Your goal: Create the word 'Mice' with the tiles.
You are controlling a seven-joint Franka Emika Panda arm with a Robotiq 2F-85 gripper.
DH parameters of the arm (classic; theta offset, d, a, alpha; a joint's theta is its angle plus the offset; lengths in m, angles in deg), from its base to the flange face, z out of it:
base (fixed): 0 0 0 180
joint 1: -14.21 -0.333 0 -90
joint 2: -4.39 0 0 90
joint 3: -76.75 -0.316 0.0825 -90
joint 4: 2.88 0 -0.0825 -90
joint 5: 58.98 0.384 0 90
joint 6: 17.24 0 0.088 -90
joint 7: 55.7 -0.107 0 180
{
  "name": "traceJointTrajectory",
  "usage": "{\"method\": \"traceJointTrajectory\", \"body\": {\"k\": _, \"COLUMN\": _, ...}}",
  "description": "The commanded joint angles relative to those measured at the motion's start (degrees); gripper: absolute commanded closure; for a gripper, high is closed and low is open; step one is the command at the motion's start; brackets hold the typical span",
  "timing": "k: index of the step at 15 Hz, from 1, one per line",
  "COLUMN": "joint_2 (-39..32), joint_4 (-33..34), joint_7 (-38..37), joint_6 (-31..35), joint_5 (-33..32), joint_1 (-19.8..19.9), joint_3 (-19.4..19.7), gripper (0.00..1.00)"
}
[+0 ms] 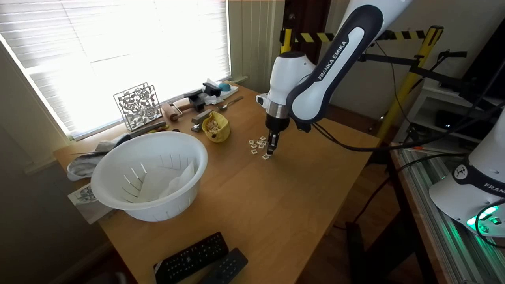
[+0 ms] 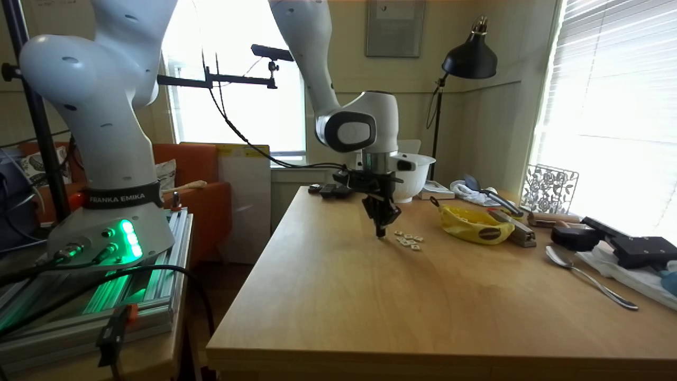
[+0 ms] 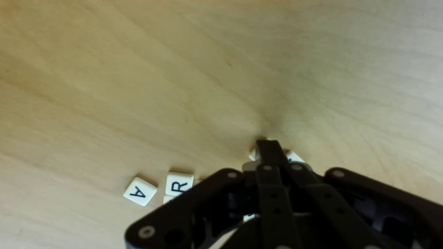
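Note:
Several small cream-white letter tiles lie in a loose cluster on the wooden table; they show in both exterior views [image 1: 254, 151] [image 2: 415, 247]. In the wrist view an A tile [image 3: 140, 191] and an R tile [image 3: 179, 184] lie left of my gripper [image 3: 271, 152]. My gripper points down with its fingers together at table height beside the cluster, as both exterior views [image 1: 271, 152] [image 2: 381, 235] show. One tile [image 3: 253, 154] is mostly hidden under the fingertip, its letter unseen. Another tile [image 3: 294, 157] shows partly just right of the fingertip. More tiles are hidden behind the gripper.
A yellow pouch [image 1: 221, 136] holding more small pieces stands near the tiles, beside a stapler [image 2: 515, 230]. A large white bowl [image 1: 161, 211] and black remotes [image 1: 193, 256] are on the table. A spoon [image 2: 587, 280] and a metal napkin holder [image 1: 138, 106] lie toward the window.

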Motion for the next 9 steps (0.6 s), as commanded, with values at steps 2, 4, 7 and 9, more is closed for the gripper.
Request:
{"method": "traceJointTrajectory", "body": {"k": 2, "joint_2": -2.0, "joint_4": 0.6, "joint_7": 2.6, "joint_6": -1.3, "joint_5": -0.2, "joint_1": 0.2, "joint_3": -1.1, "gripper": 1.00}}
{"method": "traceJointTrajectory", "body": {"k": 4, "joint_2": -2.2, "joint_4": 0.8, "joint_7": 3.5, "joint_6": -1.2, "joint_5": -0.3, "joint_1": 0.2, "joint_3": -1.3, "gripper": 1.00}}
{"method": "traceJointTrajectory", "body": {"k": 7, "joint_2": -2.6, "joint_4": 1.1, "joint_7": 5.0, "joint_6": -1.1, "joint_5": -0.7, "joint_1": 0.2, "joint_3": -1.5, "gripper": 1.00}}
{"method": "traceJointTrajectory", "body": {"k": 9, "joint_2": -2.8, "joint_4": 1.2, "joint_7": 5.4, "joint_6": -1.0, "joint_5": -1.0, "joint_1": 0.0, "joint_3": -1.2, "gripper": 1.00}}
